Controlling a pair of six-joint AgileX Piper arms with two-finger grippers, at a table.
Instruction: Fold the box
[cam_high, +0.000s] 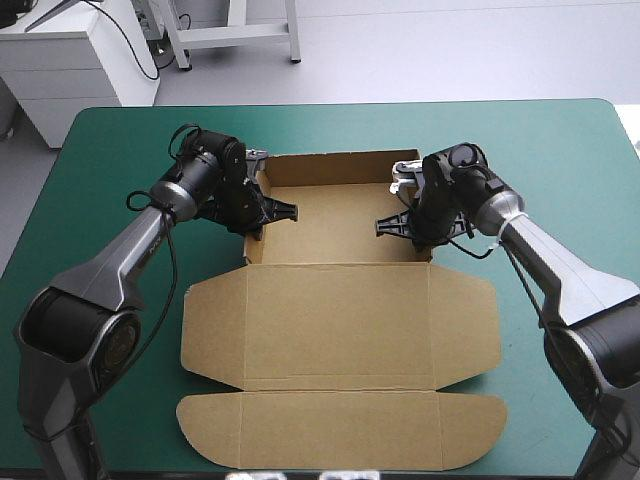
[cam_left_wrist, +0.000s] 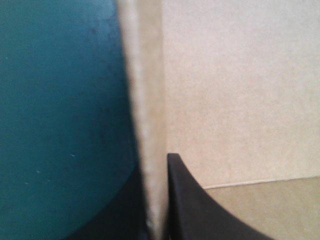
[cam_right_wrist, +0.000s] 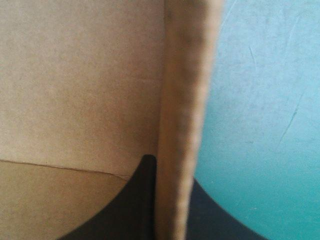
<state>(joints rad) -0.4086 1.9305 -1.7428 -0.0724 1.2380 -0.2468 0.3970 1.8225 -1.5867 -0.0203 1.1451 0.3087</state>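
1. Your one brown box (cam_high: 340, 320) of matte board sits mid-surface (cam_high: 120, 140), with the round-cornered lid flat toward the near edge.
2. Two grips: the left end effector (cam_high: 258, 222) pinches the left wall, and the right end effector (cam_high: 425, 232) pinches the right wall.

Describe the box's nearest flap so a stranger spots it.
On the teal-green table lies a brown box. Its flap is the flat strip by the table's near edge. Its ends are long curves; the panel behind has clipped corners.

table (cam_high: 560, 130): teal-green cover | box (cam_high: 340, 320): brown, central, walls raised on far side, lid flat toward near edge
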